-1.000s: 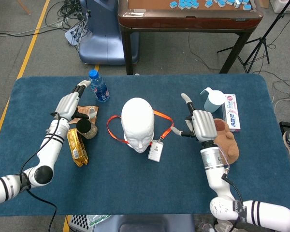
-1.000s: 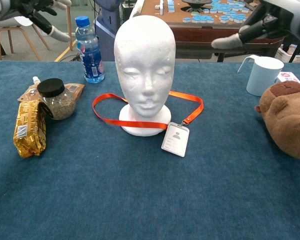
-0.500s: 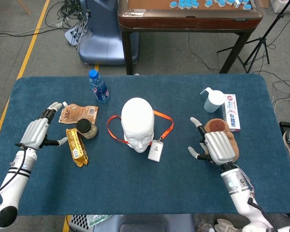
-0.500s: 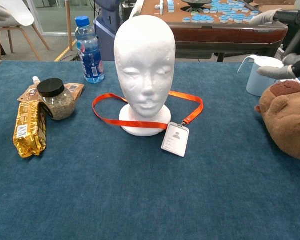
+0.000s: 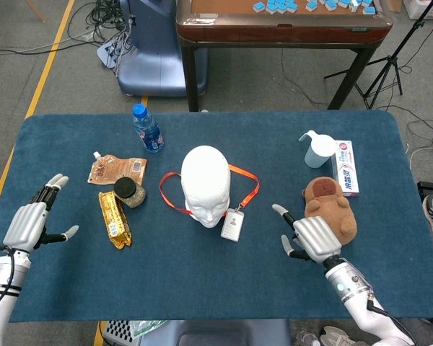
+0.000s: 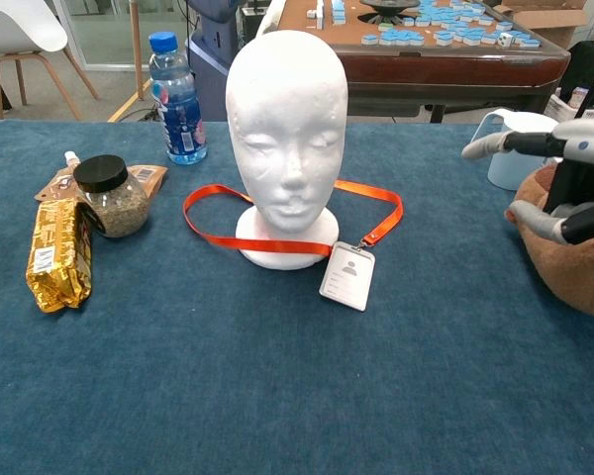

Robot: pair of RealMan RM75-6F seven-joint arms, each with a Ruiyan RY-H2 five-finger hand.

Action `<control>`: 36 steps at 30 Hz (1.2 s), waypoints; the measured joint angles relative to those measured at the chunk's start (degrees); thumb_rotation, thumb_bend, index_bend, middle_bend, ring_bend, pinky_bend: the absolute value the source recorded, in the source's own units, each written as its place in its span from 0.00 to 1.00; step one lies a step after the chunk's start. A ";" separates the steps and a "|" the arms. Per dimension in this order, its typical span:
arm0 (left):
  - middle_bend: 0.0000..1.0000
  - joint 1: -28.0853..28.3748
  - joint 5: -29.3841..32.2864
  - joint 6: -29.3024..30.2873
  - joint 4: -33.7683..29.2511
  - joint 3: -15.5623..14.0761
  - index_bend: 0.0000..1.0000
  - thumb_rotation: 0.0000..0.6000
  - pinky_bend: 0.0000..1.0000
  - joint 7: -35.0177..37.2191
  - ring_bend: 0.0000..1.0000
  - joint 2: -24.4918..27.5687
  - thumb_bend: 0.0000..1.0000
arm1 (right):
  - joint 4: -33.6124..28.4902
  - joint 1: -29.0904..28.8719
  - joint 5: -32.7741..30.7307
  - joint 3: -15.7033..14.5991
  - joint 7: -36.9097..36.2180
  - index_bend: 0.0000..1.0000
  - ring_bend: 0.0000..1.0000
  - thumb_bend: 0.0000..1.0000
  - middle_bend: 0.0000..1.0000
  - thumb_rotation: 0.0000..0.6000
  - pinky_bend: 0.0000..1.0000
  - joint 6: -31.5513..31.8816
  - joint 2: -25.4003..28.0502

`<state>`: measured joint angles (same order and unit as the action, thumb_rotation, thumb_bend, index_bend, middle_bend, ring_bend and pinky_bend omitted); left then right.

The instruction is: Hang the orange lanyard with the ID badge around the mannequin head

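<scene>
Head view, surface (image 5: 202, 288): blue cloth, carries everything.
Mannequin head (image 5: 206, 184): upright at centre.
Orange lanyard (image 5: 175, 203): looped around its base, ID badge (image 5: 232, 225) flat in front.
Left robot hand (image 5: 30, 222): fingers spread, empty.
Right robot hand (image 5: 312, 238): fingers spread, empty, beside plush bear (image 5: 333, 209).

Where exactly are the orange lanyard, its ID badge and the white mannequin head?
orange lanyard (image 6: 218, 238), chest view, strap left of the base.
ID badge (image 6: 347, 277), chest view, card's middle.
mannequin head (image 6: 287, 129), chest view, face.

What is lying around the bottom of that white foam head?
The orange lanyard loops around the mannequin head base on the table, its ID badge in front. The strap's rear stretch is hidden behind it.
</scene>
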<state>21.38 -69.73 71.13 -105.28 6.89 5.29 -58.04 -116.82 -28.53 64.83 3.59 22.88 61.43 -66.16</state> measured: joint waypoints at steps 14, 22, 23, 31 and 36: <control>0.00 -3.08 -4.23 2.09 -0.71 -1.73 0.00 1.00 0.11 -0.62 0.00 0.61 0.22 | 5.95 -9.51 -15.27 0.35 6.93 0.07 1.00 0.78 1.00 0.72 1.00 -9.18 -7.43; 0.00 -3.85 -5.51 2.11 -1.21 -2.09 0.00 1.00 0.11 -0.46 0.00 0.68 0.22 | 10.65 -15.96 -24.24 0.76 9.42 0.07 1.00 0.78 1.00 0.69 1.00 -12.57 -13.50; 0.00 -3.93 -5.63 2.09 -1.25 -2.09 0.00 1.00 0.11 -0.38 0.00 0.69 0.22 | 11.14 -16.59 -24.97 0.75 9.52 0.07 1.00 0.78 1.00 0.69 1.00 -12.89 -14.12; 0.00 -4.58 -6.97 2.25 -1.76 -2.41 0.00 1.00 0.11 -0.16 0.00 0.89 0.22 | 14.93 -20.38 -29.32 0.36 9.51 0.07 1.00 0.78 1.00 0.69 1.00 -14.10 -18.16; 0.00 -5.05 -7.68 2.30 -1.99 -2.71 0.00 1.00 0.11 0.03 0.00 0.98 0.22 | 15.79 -21.64 -30.74 -0.59 9.18 0.07 1.00 0.78 1.00 0.69 1.00 -14.45 -19.00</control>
<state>16.33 -77.41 73.43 -107.26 4.18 5.32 -57.06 -101.03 -50.18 34.09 3.01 32.06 46.97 -85.16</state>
